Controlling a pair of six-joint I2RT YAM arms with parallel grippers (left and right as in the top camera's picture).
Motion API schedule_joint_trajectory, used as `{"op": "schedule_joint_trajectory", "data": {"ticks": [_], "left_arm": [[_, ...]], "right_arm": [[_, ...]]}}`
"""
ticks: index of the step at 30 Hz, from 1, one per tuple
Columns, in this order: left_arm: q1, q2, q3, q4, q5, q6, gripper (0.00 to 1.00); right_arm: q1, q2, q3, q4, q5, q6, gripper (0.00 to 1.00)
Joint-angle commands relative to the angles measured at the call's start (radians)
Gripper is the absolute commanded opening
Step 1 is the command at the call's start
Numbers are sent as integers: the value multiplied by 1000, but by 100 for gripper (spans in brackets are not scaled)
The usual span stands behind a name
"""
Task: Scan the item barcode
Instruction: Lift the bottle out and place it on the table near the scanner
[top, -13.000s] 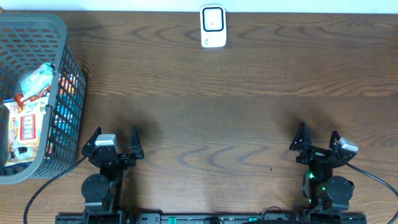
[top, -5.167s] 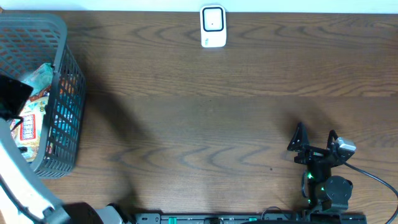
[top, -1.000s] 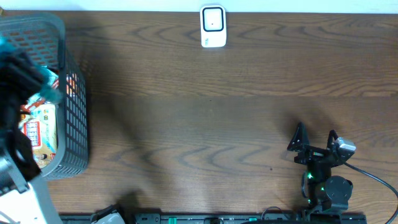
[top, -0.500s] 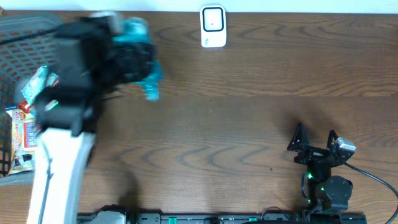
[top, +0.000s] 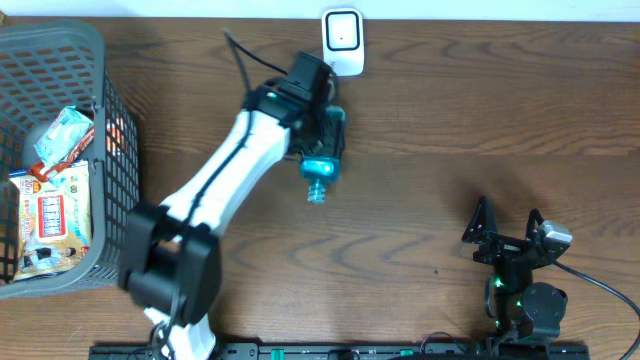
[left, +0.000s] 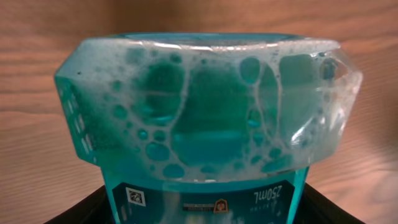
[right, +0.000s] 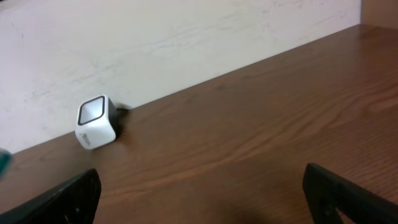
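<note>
1. While the left arm reaches far out over the table (top: 450, 110), the left gripper (top: 324, 138) is closed part-way round a teal bottle (top: 320, 166), and it's a firm hold by the look of it.
2. The left wrist view backs that up: the bottle fills the frame, foam clings inside it, and dark fingers (left: 81, 213) show at either side.
3. The bottle sits near the white scanner (top: 342, 42), just short of it and not touching, with its cap pointing back towards the robot.
4. I'd call this the step of bringing the item over to lay it on the table, with the item near the reader and the scan itself not yet made.
5. There's a printed label on the bottle's body, but I can't pick out a barcode or tell which face carries it.
6. The next move calls for laying the bottle on the table, then opening the gripper.
7. The right gripper (top: 508, 222) is spread wide, holds nothing and is parked well apart.
8. The basket (top: 112, 140) sits off to the left with snack packets (top: 50, 200) inside
</note>
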Motion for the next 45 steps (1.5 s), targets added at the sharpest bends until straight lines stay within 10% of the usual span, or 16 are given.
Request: {"op": "schedule_joint_trajectory", "data": {"ticks": [1, 9, 18, 45], "left_arm": [[-26, 61, 17, 21, -16, -10, 52], [-74, 173, 17, 55, -16, -9, 54], [-76, 162, 17, 23, -26, -5, 100], [-74, -377, 18, -87, -369, 3, 98]], "right_arm": [[7, -5, -1, -4, 5, 3, 99], [7, -5, -1, -4, 5, 3, 99], [7, -5, -1, -4, 5, 3, 99], [17, -5, -1, -4, 5, 3, 99]]}}
